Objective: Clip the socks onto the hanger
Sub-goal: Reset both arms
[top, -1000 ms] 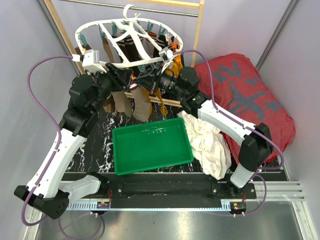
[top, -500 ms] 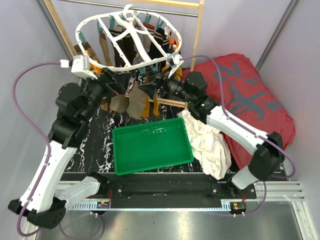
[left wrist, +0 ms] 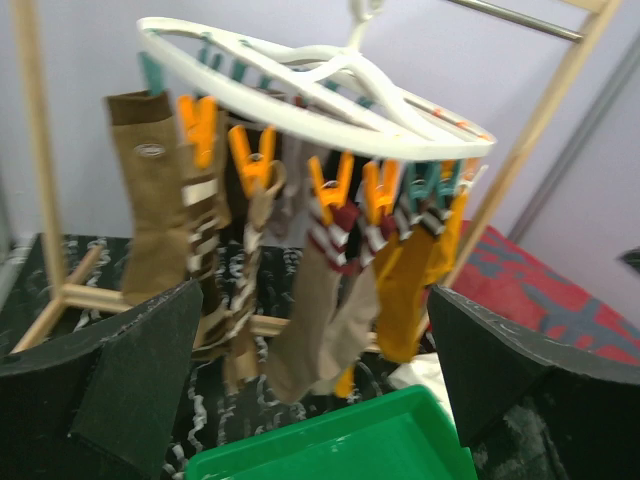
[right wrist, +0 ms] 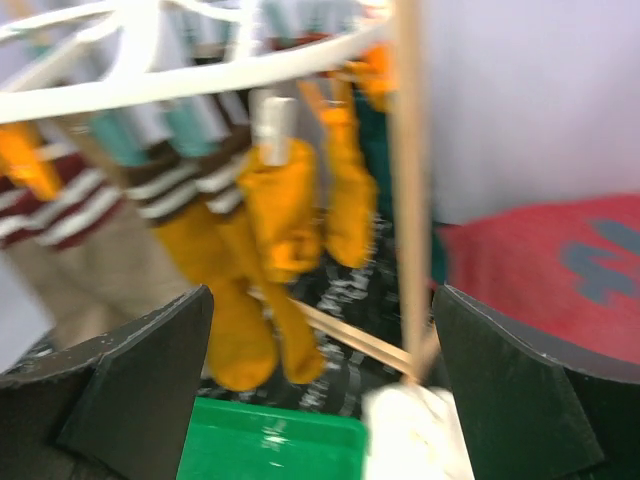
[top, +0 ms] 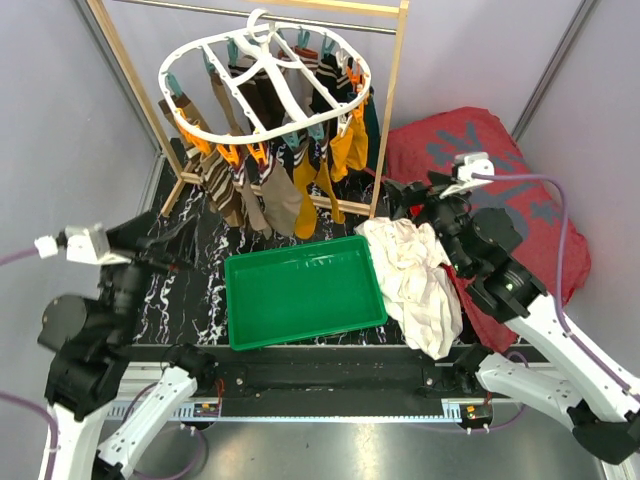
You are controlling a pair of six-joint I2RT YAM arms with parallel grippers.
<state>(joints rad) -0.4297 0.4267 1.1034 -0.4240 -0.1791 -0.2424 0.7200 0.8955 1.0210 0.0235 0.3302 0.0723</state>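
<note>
The white oval hanger [top: 265,85] hangs by its hook from the metal rod, and several socks [top: 283,198] are clipped under it: brown striped ones on the left, tan in the middle, mustard-yellow [top: 305,195] on the right. In the left wrist view the hanger [left wrist: 320,80] and its orange clips hold a tan sock [left wrist: 310,310] and a mustard one [left wrist: 410,280]. My left gripper [top: 172,245] [left wrist: 315,330] stands open and empty, well back from the hanger. The right gripper [top: 408,195] [right wrist: 322,330] is open and empty too, facing the mustard socks [right wrist: 270,230].
A green tray [top: 305,290] lies in the middle of the black marbled table. A crumpled white cloth [top: 415,280] lies right of it against a red cushion [top: 500,190]. The wooden rack's post [top: 388,110] stands between the right gripper and the hanger.
Both arms have drawn back from the hanger toward the near side, left to the left and right to the right. Both grippers have opened. The hanger has swung back to hang level.
</note>
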